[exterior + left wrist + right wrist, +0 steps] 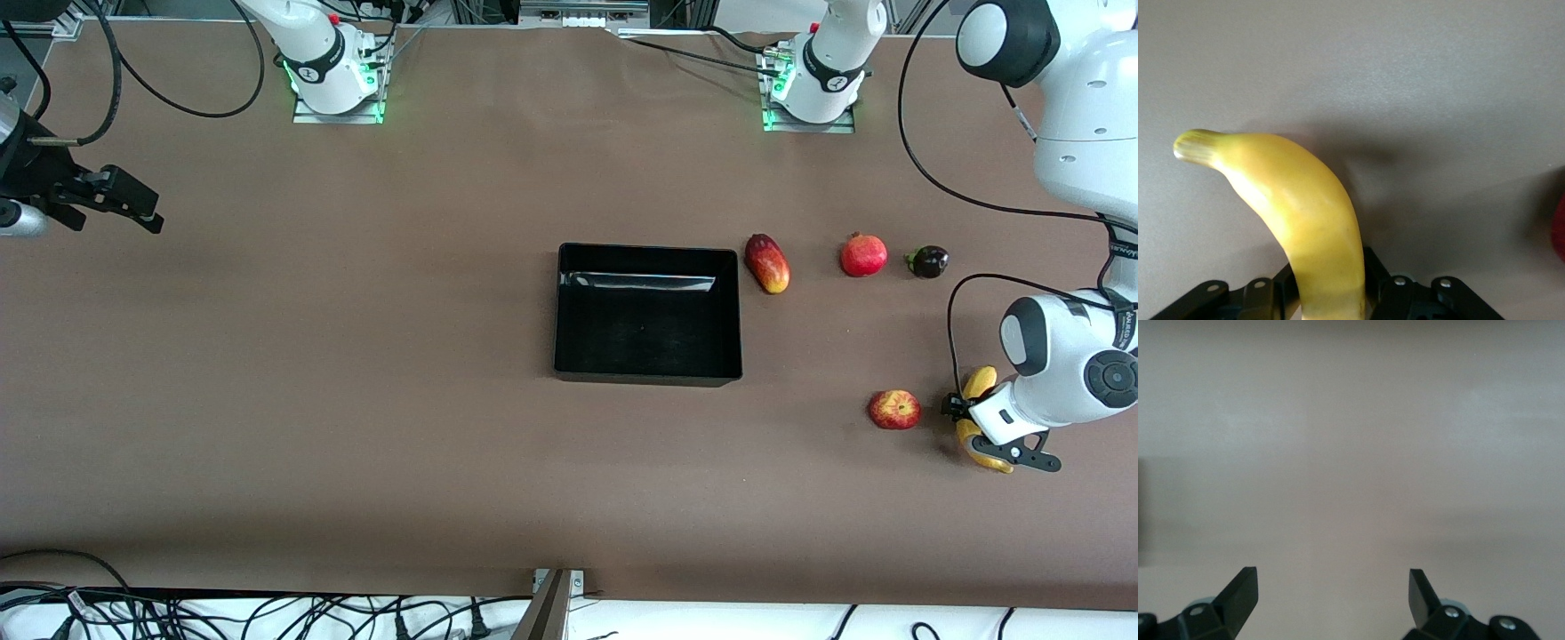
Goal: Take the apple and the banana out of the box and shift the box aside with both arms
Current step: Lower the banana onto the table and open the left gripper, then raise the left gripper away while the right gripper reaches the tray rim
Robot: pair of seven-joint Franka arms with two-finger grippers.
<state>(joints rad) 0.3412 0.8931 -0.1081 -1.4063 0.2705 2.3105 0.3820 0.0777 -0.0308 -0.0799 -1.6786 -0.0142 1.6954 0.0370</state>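
Box (648, 313) sitting empty mid-frame, apple (894, 410) already out lower right. Left gripper (969, 425) clamping banana (978, 384) beside it. Right gripper (1331, 593) waiting upper left, fingers apart. Box shove remaining.

banana (980, 382) – middle hidden by left end effector (965, 415) | apple (1559, 227) – cut by left wrist view's edge

A high camera faces me across the whole worktop (356, 400). My left wrist camera looks closely along the banana (1298, 220), shared with that front view. My right wrist camera sees only bare worktop close up.
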